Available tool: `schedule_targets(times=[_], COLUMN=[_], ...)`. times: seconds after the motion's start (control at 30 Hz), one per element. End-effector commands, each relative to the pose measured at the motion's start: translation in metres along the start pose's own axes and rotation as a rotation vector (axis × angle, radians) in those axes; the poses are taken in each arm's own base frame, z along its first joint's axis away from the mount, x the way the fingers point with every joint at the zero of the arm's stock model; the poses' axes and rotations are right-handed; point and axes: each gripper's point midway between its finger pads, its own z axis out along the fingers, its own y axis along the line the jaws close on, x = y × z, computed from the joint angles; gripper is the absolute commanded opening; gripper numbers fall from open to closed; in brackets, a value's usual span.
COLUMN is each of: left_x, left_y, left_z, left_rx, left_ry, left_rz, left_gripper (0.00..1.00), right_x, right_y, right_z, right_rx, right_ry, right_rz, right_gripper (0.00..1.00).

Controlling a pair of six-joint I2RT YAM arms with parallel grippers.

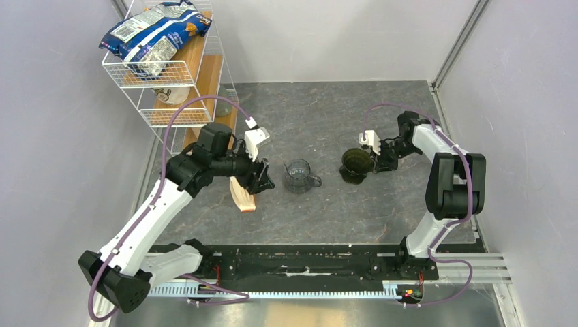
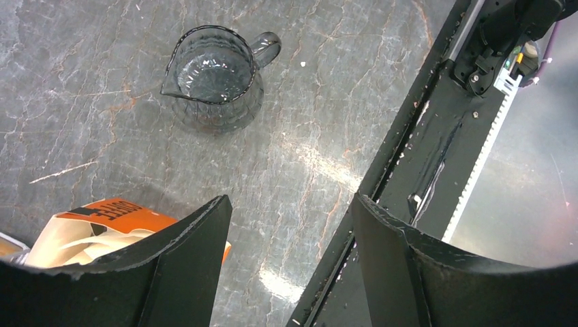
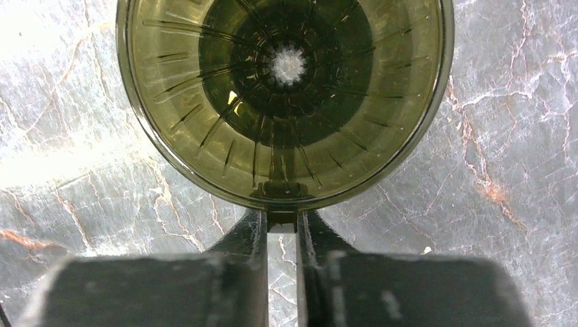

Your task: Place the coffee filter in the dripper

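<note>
The dark olive-green dripper (image 1: 354, 165) stands upright on the stone table, right of centre. Seen from the right wrist, its ribbed bowl (image 3: 283, 95) is bare inside. My right gripper (image 1: 373, 162) reaches it from the right, and its jaws (image 3: 281, 221) are shut on the small side handle below the rim. My left gripper (image 1: 262, 178) hovers open over the tan, orange-edged packet of filters (image 1: 242, 195), with nothing between its fingers (image 2: 290, 225). Cream paper shows in the packet's mouth (image 2: 75, 242). No separate coffee filter is in view.
A clear greyish glass cup (image 1: 298, 176) with a handle stands between the two grippers, also seen in the left wrist view (image 2: 215, 78). A white wire rack (image 1: 170, 68) with bags fills the back left. The black base rail (image 1: 293, 262) runs along the near edge.
</note>
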Motion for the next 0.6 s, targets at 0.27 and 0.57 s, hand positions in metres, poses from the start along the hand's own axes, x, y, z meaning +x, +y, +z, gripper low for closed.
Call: schedule_targets(times=[0.27,0.57], left_x=[-0.002,-0.032], left_y=[0.004,0.003], left_z=[-0.016,-0.046], left_rx=[-0.045,-0.069], left_ry=[-0.072,-0.186], left_rz=[-0.068,-0.091], left_gripper=[0.73,0.73], right_x=[-0.049,-0.121], right_y=[0.023,0.048], right_z=[-0.041,-0.074], right_rx=[0.015,0.018], right_ry=[-0.107,-0.078], right_rz=[-0.022,0.005], right_gripper=[0.00,0.00])
